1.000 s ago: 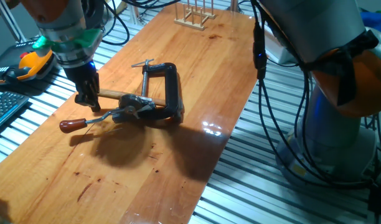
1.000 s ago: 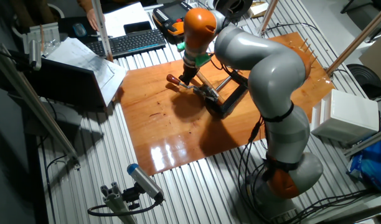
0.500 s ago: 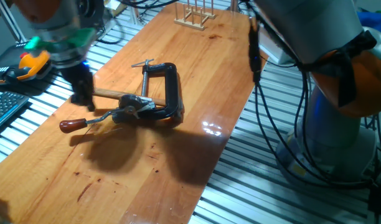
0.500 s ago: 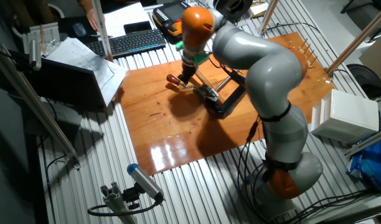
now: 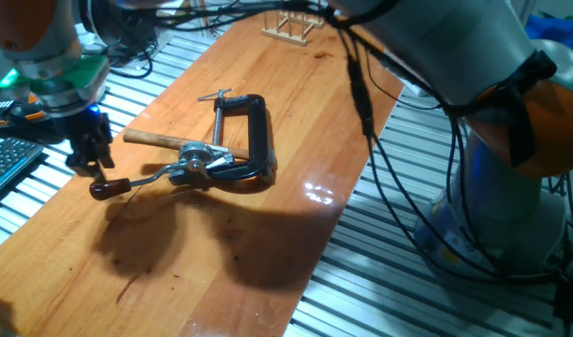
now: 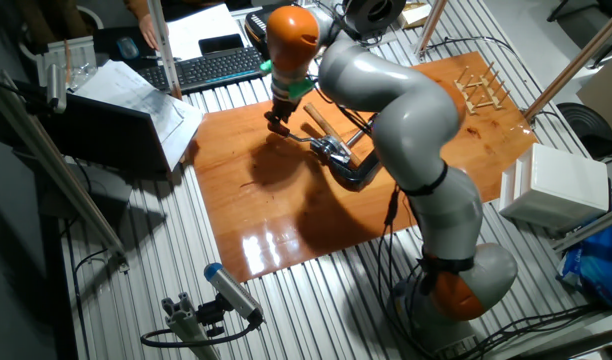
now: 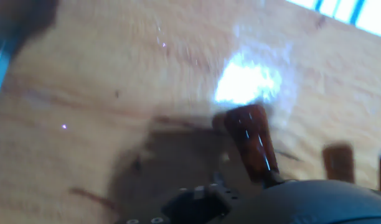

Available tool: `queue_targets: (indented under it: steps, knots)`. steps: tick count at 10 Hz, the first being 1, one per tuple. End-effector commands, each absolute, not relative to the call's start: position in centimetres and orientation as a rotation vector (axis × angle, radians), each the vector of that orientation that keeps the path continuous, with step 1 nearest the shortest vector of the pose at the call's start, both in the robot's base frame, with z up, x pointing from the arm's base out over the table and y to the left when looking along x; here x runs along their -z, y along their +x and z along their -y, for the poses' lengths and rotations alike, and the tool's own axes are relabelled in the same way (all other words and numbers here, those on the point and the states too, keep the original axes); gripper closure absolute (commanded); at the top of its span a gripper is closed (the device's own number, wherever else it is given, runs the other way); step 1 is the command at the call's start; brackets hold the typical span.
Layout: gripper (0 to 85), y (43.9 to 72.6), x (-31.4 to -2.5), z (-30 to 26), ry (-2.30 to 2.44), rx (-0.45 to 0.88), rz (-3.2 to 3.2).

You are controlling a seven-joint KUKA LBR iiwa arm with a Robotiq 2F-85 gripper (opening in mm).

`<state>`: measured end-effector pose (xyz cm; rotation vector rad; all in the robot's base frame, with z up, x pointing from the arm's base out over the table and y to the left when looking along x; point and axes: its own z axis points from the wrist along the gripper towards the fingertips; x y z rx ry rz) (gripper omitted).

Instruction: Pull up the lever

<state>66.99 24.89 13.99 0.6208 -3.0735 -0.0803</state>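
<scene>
Now | claw [image 5: 93, 168] just above lever [image 5: 127, 183] knob | flat on table [image 5: 268, 243]

No text or label can be read.

One fixed view sits low and close beside the wooden surface [image 5: 296, 122], looking along its length toward a small wooden rack [image 5: 294, 21] at the far end, with the arm's base [image 5: 521, 140] at the right edge. The other fixed view looks down from high and farther off, taking in the whole surface [image 6: 276, 215], the arm and a keyboard [image 6: 216, 66] behind. Both share the black C-clamp [image 5: 254, 140] and the lever [image 5: 141, 178]. The hand view looks straight down, very near and blurred, at the lever's knob [image 7: 254, 140].
</scene>
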Motion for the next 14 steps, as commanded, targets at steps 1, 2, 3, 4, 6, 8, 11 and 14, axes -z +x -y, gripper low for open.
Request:
queue_targets:
  steps: [1,2,3,4,6,8,11,14]
  knots:
    - [34.0,67.7,-13.6,-25.1,0.618,0.078,3.072]
    - [34.0,68.4,-13.1,-25.5,0.614,0.075,3.068]
    - [34.0,69.0,-12.7,-25.7,0.623,0.051,3.064]
    - [34.0,69.6,-12.0,-25.9,0.645,0.024,3.054]
    - [34.0,70.3,-11.1,-26.2,0.652,0.000,3.042]
    - [34.0,70.1,-11.3,-26.3,0.627,-0.061,3.024]
    - [17.0,70.2,-10.9,-26.5,0.606,-0.098,3.029]
    - [17.0,70.3,-9.9,-26.2,0.611,-0.124,3.041]
